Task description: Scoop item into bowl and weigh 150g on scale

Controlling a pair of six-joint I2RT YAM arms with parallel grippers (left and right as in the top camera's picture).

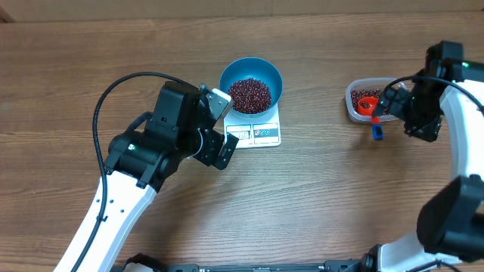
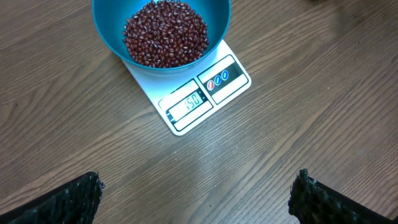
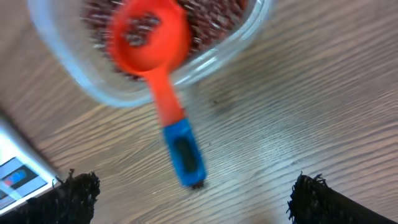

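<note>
The blue bowl (image 1: pixel 227 75) stands on the white scale (image 1: pixel 265 134) and holds a heap of red-brown beans (image 1: pixel 249 94). In the left wrist view the bowl (image 2: pixel 106 31), its beans (image 2: pixel 165 34) and the scale (image 2: pixel 233 87) with a lit display lie ahead of my left gripper (image 2: pixel 196 196), which is open and empty. That left gripper (image 1: pixel 221 127) hovers just left of the scale. My right gripper (image 3: pixel 193 199) is open, with nothing between its fingers. Ahead of it lies an orange scoop (image 3: pixel 152 37) with a blue handle end (image 3: pixel 183 152).
The scoop's head (image 1: pixel 368 104) rests in a clear plastic tub (image 1: pixel 352 102) of more beans at the right, and its handle sticks out over the wooden table. My right gripper (image 1: pixel 401 113) hangs beside that tub. The tub wall (image 3: pixel 81 81) looks blurred.
</note>
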